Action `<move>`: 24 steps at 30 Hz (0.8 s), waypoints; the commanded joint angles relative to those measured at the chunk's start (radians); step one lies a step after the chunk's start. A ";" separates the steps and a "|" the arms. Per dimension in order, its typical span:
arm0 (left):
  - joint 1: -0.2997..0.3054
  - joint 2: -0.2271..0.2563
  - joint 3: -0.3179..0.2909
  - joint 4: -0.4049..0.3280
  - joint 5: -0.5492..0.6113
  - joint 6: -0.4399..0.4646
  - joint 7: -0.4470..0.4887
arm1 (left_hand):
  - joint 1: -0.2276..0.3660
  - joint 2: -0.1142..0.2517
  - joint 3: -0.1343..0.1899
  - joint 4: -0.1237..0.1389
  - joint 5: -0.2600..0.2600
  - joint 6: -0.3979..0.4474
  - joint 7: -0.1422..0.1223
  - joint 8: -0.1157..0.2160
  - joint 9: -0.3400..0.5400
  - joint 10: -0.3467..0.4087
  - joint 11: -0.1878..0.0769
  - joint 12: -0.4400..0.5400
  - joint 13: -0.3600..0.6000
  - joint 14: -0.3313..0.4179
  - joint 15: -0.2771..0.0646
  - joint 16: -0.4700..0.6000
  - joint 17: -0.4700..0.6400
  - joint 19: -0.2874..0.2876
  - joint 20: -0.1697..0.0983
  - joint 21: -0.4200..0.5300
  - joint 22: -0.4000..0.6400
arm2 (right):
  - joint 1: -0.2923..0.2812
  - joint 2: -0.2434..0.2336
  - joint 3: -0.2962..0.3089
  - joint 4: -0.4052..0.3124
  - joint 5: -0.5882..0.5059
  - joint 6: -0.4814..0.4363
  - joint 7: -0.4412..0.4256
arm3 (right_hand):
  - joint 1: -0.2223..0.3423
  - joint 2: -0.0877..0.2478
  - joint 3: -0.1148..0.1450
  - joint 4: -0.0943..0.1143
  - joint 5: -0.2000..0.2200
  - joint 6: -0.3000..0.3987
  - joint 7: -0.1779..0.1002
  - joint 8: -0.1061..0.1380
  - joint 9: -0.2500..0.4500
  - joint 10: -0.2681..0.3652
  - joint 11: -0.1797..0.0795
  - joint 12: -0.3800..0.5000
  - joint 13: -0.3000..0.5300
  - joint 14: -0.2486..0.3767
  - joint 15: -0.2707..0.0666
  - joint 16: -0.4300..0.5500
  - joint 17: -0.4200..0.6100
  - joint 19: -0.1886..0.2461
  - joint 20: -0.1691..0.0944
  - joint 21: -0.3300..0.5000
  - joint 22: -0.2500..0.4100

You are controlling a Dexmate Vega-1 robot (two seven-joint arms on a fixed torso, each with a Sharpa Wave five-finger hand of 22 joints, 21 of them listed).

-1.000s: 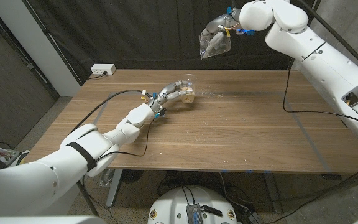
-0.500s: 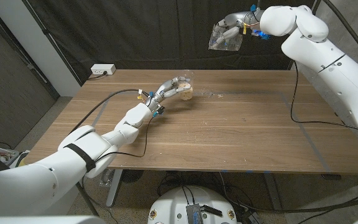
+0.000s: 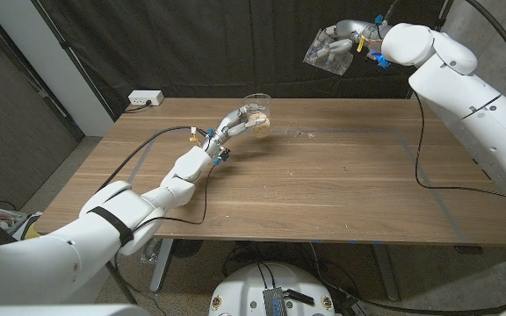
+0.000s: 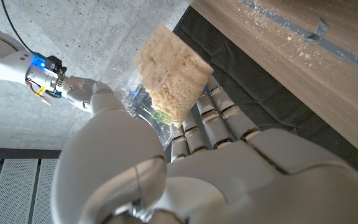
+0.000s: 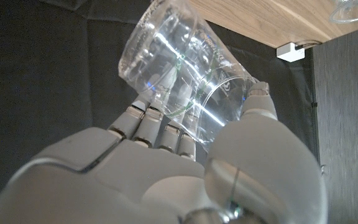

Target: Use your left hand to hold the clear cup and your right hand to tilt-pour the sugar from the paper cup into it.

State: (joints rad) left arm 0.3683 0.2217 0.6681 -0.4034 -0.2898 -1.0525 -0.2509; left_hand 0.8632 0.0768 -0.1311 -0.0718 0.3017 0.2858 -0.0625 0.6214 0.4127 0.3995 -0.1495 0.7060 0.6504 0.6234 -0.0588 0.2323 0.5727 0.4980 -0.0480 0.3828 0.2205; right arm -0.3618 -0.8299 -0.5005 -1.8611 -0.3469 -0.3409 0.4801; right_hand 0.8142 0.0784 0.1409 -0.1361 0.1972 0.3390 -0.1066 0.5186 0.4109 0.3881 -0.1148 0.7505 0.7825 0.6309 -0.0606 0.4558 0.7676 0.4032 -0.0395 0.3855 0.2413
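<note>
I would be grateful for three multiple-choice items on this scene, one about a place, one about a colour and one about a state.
1. Where is the right hand?
A. Raised above the table's far edge
B. Resting on the table
C. Beside the left hand

2. What colour is the sugar in the cup that the left hand grips?
A. Blue
B. Light brown
C. Black

3. What state is the clear cup in the right hand in?
A. Full
B. Crushed flat
C. Empty

Answers: 1 A, the head view shows it high against the dark curtain; 2 B, the left wrist view shows tan grains; 3 C, the right wrist view shows nothing inside it.
</note>
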 commanded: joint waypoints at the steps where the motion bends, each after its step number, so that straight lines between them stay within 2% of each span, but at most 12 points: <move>1: 0.051 0.035 -0.043 -0.090 -0.005 -0.011 0.018 | 0.006 0.007 -0.010 0.001 0.000 0.000 -0.001 0.005 -0.001 0.005 -0.004 0.004 0.002 0.013 -0.115 -0.006 0.003 -0.007 -0.013 0.004 0.003 | -0.138 -0.022 0.065 -0.011 0.238 0.013 -0.295 | 0.009 0.006 0.012 0.004 -0.002 0.005 -0.002 0.002 0.003 0.006 -0.001 0.002 0.003 0.009 -0.170 0.001 0.003 0.016 -0.002 0.006 0.001; 14: 0.138 0.120 -0.075 -0.318 0.017 0.110 0.095 | 0.004 0.009 -0.015 0.004 -0.001 -0.001 0.003 0.006 -0.001 0.002 -0.001 0.003 0.002 0.012 -0.110 -0.008 0.005 -0.009 -0.010 0.005 0.002 | -0.254 -0.017 0.111 0.012 0.331 0.110 -0.483 | 0.007 0.005 0.013 0.005 -0.006 0.004 -0.001 0.000 0.005 0.013 0.004 -0.001 0.000 0.011 -0.171 -0.006 0.000 0.019 -0.003 0.005 -0.003; 24: 0.194 0.171 -0.100 -0.459 0.039 0.200 0.151 | 0.003 0.010 -0.018 0.006 -0.001 -0.001 0.002 0.007 -0.002 0.001 0.000 0.004 0.003 0.012 -0.108 -0.009 0.007 -0.010 -0.007 0.006 0.003 | -0.332 -0.002 0.134 0.059 0.373 0.229 -0.592 | 0.014 0.003 0.016 0.001 -0.009 0.018 0.006 0.006 0.009 0.031 0.009 0.001 0.000 0.019 -0.172 -0.012 -0.001 0.062 0.011 0.020 -0.007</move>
State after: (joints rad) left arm 0.4866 0.3233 0.6013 -0.6716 -0.2695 -0.9398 -0.1544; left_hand 0.8659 0.0796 -0.1435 -0.0676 0.3017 0.2857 -0.0626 0.6209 0.4079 0.3992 -0.1493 0.7033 0.6511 0.6234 -0.0588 0.2245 0.5774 0.4925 -0.0426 0.3828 0.2206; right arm -0.6074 -0.8440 -0.3954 -1.8413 -0.0797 -0.2857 0.1123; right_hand 0.8172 0.0755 0.1454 -0.1406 0.1893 0.3470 -0.1002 0.5168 0.4153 0.4059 -0.1076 0.7493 0.7770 0.6414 -0.0604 0.4470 0.7640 0.4534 -0.0288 0.4000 0.2322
